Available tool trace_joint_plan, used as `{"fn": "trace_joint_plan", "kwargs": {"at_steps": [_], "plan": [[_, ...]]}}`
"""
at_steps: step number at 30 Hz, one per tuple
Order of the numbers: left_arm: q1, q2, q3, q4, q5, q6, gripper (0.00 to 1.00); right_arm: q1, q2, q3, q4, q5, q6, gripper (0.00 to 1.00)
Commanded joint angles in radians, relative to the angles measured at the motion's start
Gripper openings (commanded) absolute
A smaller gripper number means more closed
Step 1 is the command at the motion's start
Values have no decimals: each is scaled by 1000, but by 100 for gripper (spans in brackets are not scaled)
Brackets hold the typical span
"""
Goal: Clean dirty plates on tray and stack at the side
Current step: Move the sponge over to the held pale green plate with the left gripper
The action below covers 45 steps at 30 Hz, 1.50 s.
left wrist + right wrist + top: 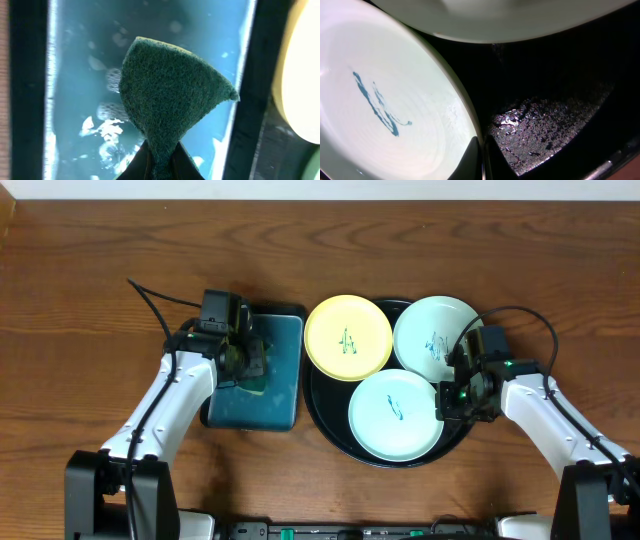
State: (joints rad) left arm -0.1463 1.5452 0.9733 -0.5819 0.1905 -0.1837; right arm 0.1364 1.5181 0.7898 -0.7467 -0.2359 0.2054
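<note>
Three plates sit on the black tray [322, 402]: yellow plate [348, 337] overlapping its left rim, far plate [435, 338], near plate [395, 413]. Right gripper [481, 155]: fingers closed on the near plate's right rim. Left gripper [160, 161]: fingers pinched on the sponge [170, 95], over the teal tray [278, 395]. The plates look light, rigid and glossy, likely slick when wet, so take hold at the rim. The sponge is soft and folds in the pinch.

The plates [330, 330] bear only illegible scribbles; no readable text.
</note>
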Motion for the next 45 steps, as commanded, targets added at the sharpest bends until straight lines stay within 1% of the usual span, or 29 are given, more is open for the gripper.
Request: {"fn": "trace_joint_plan", "kwargs": {"at_steps": [1,3,6,10,14,17,21,24,27,38,45], "plan": [[-6,-21,23,-13,113,-5,8,10,6,11,4,-8,19,1],[-27,-38,47,-22,143,-6,7,10,6,11,5,-8,19,1],[-90,-53,74,-32,142,-6,8,10,6,11,10,-8,19,1],[-232,-50,83,0,141,-16,7,10,6,11,22,-8,27,1],[-383,-32,83,88,138,-29,8,10,6,11,27,-9,34,1],[-473,-6,82,170,138,-87,7,10,6,11,21,-9,34,1],[-552,45,82,247,137,-170,7,10,6,11,2,-9,34,1],[-599,95,82,288,138,-220,8,10,6,10,-14,-9,51,1],[-637,145,82,322,138,-242,7,10,6,0,-15,-8,83,1],[-723,248,82,428,138,-241,8,10,6,-131,96,-9,95,1],[-732,311,82,430,137,-241,8,10,6,-150,109,-9,94,1]]}}
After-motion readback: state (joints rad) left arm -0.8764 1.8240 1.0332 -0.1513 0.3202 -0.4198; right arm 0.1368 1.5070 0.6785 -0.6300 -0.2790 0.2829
